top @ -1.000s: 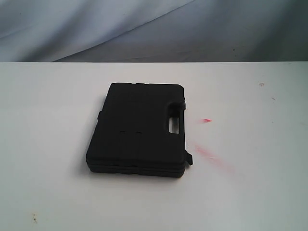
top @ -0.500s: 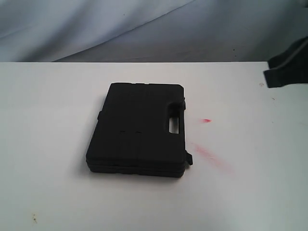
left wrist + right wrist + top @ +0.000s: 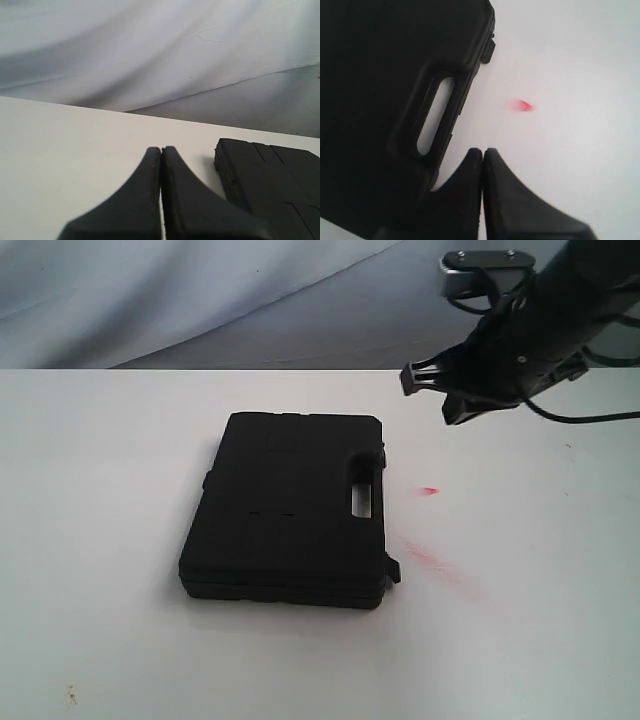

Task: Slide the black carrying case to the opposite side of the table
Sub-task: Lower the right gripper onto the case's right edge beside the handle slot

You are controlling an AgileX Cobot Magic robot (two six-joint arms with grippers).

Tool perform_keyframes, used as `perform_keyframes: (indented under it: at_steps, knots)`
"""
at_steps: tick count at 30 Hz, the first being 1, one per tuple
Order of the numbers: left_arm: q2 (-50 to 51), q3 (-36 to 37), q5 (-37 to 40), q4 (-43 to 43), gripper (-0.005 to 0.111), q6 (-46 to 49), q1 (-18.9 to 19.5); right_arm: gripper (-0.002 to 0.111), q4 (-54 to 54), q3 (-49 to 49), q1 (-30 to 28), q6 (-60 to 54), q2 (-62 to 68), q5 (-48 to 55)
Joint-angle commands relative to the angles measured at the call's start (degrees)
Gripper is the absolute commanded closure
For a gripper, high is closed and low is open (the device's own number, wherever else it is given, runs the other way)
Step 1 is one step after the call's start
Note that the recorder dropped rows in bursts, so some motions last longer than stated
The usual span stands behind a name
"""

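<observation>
Off the table's (image 3: 90, 640) left edge in the exterior view, the left gripper (image 3: 161, 150) shows only in its own wrist view. Its 2 fingers (image 3: 142, 200) are pressed flat together with nothing between them. It sits well above bare white top, with 1 short side of the case (image 3: 285, 510) near it but not touching. That looks like a parked pose, keeping clear of the path. The case lies flat and closed about midway between the left and right edges, with bare table all round it. Its handle slot (image 3: 362, 498) runs along the side that faces the right edge. That side is the natural face to push against if the case is meant to travel toward the left edge. Right of the case, 2 red smears (image 3: 438, 562) mark the top, well apart from it. Farther right, near the far edge, the right gripper (image 3: 432, 390) hangs above the table, beyond the case's far right corner and not in contact. Its wrist view shows both fingers (image 3: 465, 200) closed tight on nothing, pointing down just beside the handle side. Closed fingers make 1 stiff blunt pusher, which probably explains that posture. The slide itself has not begun.
</observation>
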Motion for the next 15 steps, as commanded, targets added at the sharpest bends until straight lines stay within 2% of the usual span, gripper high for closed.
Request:
perform_keyframes:
  at_steps: [1,9,15]
  knots:
    - [-0.2,0.3,0.0,0.2,0.107,-0.1,-0.3,0.108,-0.7,-5.4,1.5,6.3,6.2,2.7]
    - [-0.2,0.3,0.0,0.2,0.107,-0.1,-0.3,0.108,-1.2,-13.0,6.5,14.5,14.8,3.5]
    - [-0.2,0.3,0.0,0.2,0.107,-0.1,-0.3,0.108,-8.5,-17.8,7.5,24.1,19.2,7.6]
